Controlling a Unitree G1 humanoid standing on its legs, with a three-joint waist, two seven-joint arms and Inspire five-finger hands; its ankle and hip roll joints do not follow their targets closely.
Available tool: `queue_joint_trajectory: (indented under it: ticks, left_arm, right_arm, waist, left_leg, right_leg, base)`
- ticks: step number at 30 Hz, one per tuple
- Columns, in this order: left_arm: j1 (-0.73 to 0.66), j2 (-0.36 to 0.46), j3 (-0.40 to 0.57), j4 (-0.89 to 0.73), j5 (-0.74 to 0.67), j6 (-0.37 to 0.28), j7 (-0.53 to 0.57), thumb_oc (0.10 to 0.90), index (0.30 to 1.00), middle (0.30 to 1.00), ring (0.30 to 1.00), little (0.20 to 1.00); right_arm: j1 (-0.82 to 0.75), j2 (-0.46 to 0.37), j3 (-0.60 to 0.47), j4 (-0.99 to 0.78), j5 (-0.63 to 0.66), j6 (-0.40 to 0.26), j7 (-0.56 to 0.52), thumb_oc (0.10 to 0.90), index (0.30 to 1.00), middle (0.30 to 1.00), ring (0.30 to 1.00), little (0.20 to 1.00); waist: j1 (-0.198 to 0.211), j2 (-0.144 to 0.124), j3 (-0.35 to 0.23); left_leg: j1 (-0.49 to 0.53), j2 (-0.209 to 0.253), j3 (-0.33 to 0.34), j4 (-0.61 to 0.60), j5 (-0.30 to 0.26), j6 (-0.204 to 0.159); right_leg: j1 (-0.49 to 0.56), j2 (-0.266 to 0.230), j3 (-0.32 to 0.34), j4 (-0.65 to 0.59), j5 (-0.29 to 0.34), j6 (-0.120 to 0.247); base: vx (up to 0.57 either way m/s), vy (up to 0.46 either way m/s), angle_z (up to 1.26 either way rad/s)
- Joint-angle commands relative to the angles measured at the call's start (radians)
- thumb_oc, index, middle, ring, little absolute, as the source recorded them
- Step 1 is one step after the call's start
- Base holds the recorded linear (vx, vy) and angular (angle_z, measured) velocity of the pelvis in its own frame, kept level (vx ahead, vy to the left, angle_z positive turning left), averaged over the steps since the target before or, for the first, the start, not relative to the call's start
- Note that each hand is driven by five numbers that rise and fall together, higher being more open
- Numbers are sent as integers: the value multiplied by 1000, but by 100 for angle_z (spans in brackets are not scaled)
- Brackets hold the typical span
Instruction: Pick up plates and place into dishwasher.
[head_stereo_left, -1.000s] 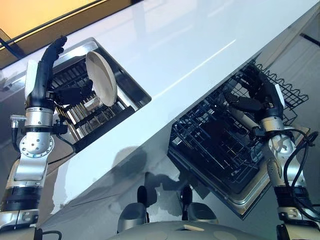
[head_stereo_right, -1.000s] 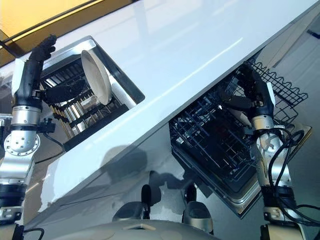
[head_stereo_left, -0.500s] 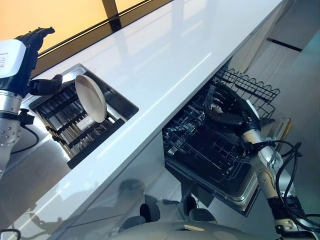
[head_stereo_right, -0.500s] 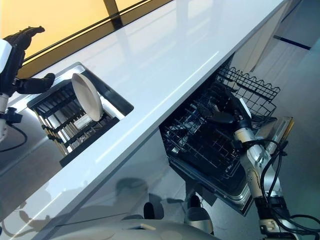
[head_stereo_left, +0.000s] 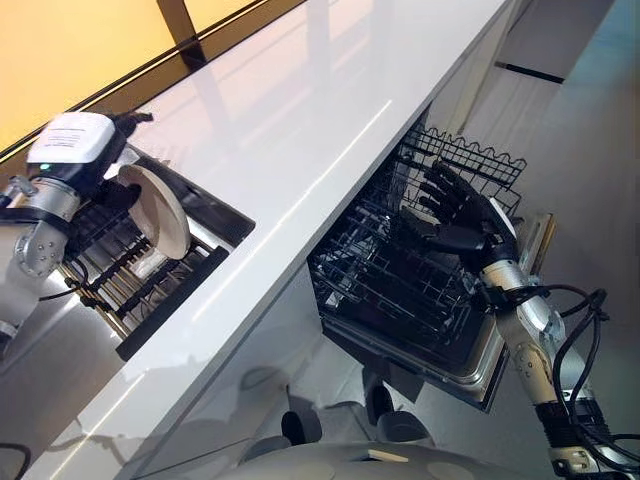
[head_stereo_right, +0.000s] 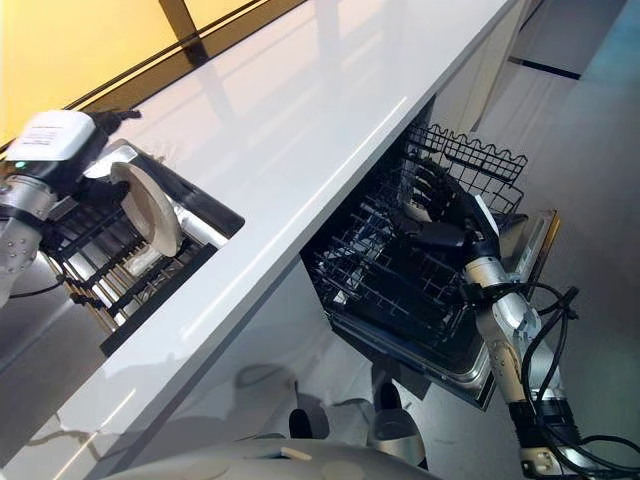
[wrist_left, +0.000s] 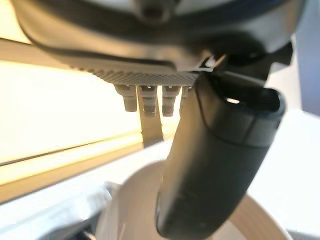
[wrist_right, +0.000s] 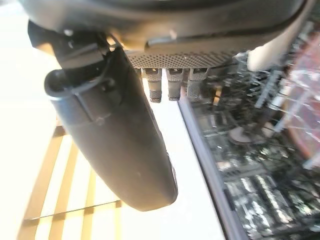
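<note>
White and glossy, the tabletop (head_stereo_left: 300, 130) runs diagonally between a recessed drying rack (head_stereo_left: 140, 270) and the pulled-out dishwasher rack (head_stereo_left: 400, 290). One cream plate (head_stereo_left: 155, 210) stands on edge in the drying rack. The left robot hand (head_stereo_left: 95, 175) is at the plate's far side; its thumb (wrist_left: 215, 165) lies across the plate, and the fingers are not closed. The right robot hand (head_stereo_left: 455, 215) hovers over the dishwasher rack, fingers spread, holding nothing.
</note>
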Motion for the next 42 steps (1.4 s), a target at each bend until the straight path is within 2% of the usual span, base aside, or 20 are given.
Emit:
queue_joint_trajectory:
  ticks: [1, 9, 14, 23, 24, 25, 26, 32, 33, 34, 41, 42]
  left_arm:
    - [-196, 67, 32, 61, 53, 27, 12, 800, 900, 900, 900, 900]
    - [-239, 71, -47, 79, 196, 35, -148, 800, 900, 900, 900, 900]
    - [-268, 113, -106, 116, 284, 41, -246, 800, 900, 900, 900, 900]
    - [-348, 181, -226, 162, 398, 32, -290, 800, 900, 900, 900, 900]
    - [-353, 183, -235, 164, 406, 29, -281, 665, 785, 785, 785, 765]
    - [-357, 186, -243, 167, 425, 21, -265, 202, 387, 387, 387, 302]
    - [-359, 189, -250, 166, 439, 19, -248, 100, 300, 300, 300, 200]
    - [-370, 218, -257, 128, 489, 30, -106, 100, 300, 300, 300, 200]
    - [-369, 224, -252, 114, 500, 22, -69, 130, 326, 326, 326, 230]
    - [-365, 228, -247, 103, 493, 18, -44, 100, 300, 300, 300, 200]
    - [-293, 214, -174, 14, 519, -7, 79, 147, 340, 340, 340, 247]
    - [-277, 210, -156, -2, 523, -30, 99, 100, 300, 300, 300, 200]
  right_arm:
    - [-95, -55, -84, -120, 22, -166, -24, 800, 900, 900, 900, 900]
    - [-90, -59, -130, -137, 29, -191, -52, 800, 900, 900, 900, 900]
    - [-92, -75, -138, -143, 37, -184, -61, 800, 900, 900, 900, 900]
    - [-104, -102, -117, -140, 54, -175, -72, 800, 900, 900, 900, 900]
    - [-105, -103, -117, -139, 56, -175, -72, 800, 900, 900, 900, 900]
    - [-105, -106, -116, -138, 58, -173, -71, 800, 900, 900, 900, 900]
    - [-106, -108, -117, -139, 60, -172, -71, 800, 900, 900, 900, 900]
    - [-102, -117, -112, -142, 71, -173, -72, 800, 900, 900, 900, 900]
    - [-101, -116, -113, -141, 73, -176, -72, 800, 900, 900, 900, 900]
    - [-98, -116, -112, -144, 76, -176, -75, 800, 900, 900, 900, 900]
    - [-95, -107, -107, -152, 73, -180, -88, 800, 900, 900, 900, 900]
    - [-94, -105, -106, -154, 74, -181, -88, 800, 900, 900, 900, 900]
  waist:
    - [-7, 45, -78]
    - [-19, 47, -80]
    - [-22, 53, -80]
    - [-15, 57, -79]
    - [-15, 57, -79]
    - [-15, 56, -79]
    - [-15, 56, -78]
    - [-6, 50, -83]
    - [-3, 48, -85]
    - [-2, 47, -87]
    - [15, 39, -95]
    - [17, 38, -96]
  left_leg:
    - [-5, -135, 2, 3, -124, 116]
    - [-5, -137, 20, 3, -128, 118]
    - [-3, -135, 24, 3, -128, 117]
    - [-2, -134, 11, 3, -125, 115]
    - [-2, -134, 10, 3, -125, 115]
    - [-1, -135, 10, 3, -126, 115]
    - [-1, -135, 9, 3, -126, 115]
    - [-3, -134, 3, 3, -124, 111]
    - [-3, -133, 1, 3, -124, 110]
    - [-3, -133, 0, 3, -124, 110]
    - [-5, -130, -17, 3, -121, 104]
    - [-5, -127, -17, 3, -122, 102]
  right_leg:
    - [-29, 84, -10, 88, -88, 43]
    - [-34, 88, -9, 85, -85, 47]
    - [-33, 92, -7, 83, -86, 47]
    - [-26, 98, -7, 74, -88, 40]
    - [-25, 98, -8, 74, -89, 39]
    - [-24, 98, -9, 74, -89, 39]
    - [-24, 99, -10, 74, -89, 38]
    - [-20, 102, -20, 68, -90, 34]
    - [-19, 102, -23, 66, -90, 34]
    - [-18, 103, -24, 65, -90, 33]
    - [-9, 104, -43, 59, -95, 26]
    - [-6, 103, -50, 57, -96, 25]
  base:
    - [19, 10, -13]
    - [9, 0, -3]
    - [0, 0, 0]
    - [1, -9, -1]
    - [0, 0, 0]
    - [0, 0, 0]
    - [0, 0, 0]
    - [-5, -30, 0]
    - [-8, -43, 1]
    - [-11, -51, 2]
    - [-13, -42, 3]
    - [-17, -35, 6]
